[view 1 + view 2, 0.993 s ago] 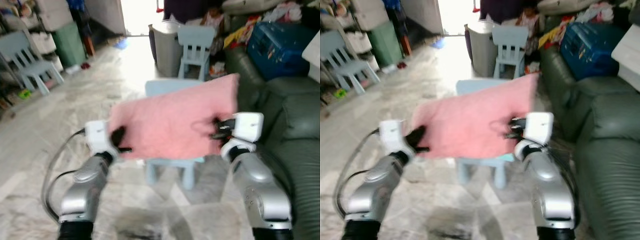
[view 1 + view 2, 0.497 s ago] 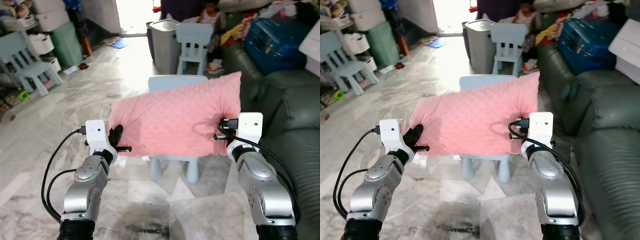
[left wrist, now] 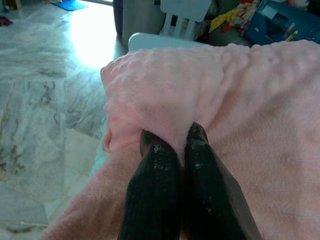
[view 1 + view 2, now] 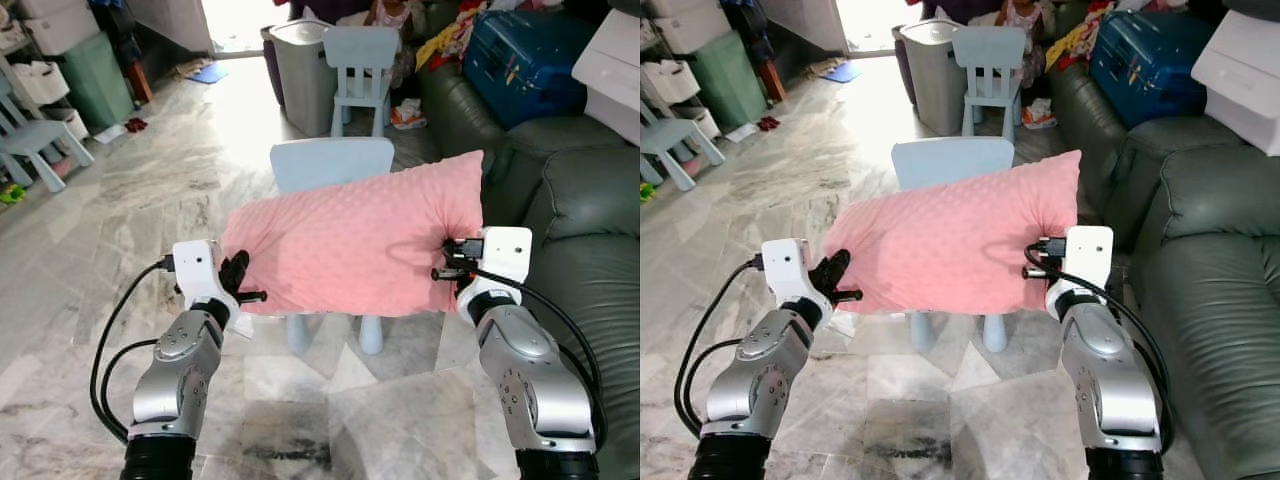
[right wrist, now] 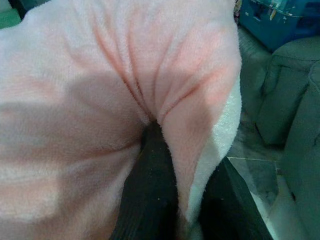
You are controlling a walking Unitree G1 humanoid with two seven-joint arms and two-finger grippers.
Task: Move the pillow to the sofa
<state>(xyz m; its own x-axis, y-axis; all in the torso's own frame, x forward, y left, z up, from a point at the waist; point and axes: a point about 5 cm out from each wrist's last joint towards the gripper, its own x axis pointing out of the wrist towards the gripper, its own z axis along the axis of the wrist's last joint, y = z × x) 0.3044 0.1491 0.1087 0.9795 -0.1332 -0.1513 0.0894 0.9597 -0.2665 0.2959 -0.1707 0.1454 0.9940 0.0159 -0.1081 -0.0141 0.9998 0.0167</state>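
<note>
Pink, dimpled, plump pillow

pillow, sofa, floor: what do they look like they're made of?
Pillow: soft pink fleece with a raised dot texture; it puckers where the left gripper pinches it.
Sofa: dark green leather or faux leather, judging by the dull sheen and padded ribs.
Floor: polished marble-like tile, veined and reflecting window light.

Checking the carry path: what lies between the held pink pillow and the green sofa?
In the eye views, only a bare strip of marble floor separates the pillow from the sofa; the right gripper grips the pillow's sofa-side edge.
</note>
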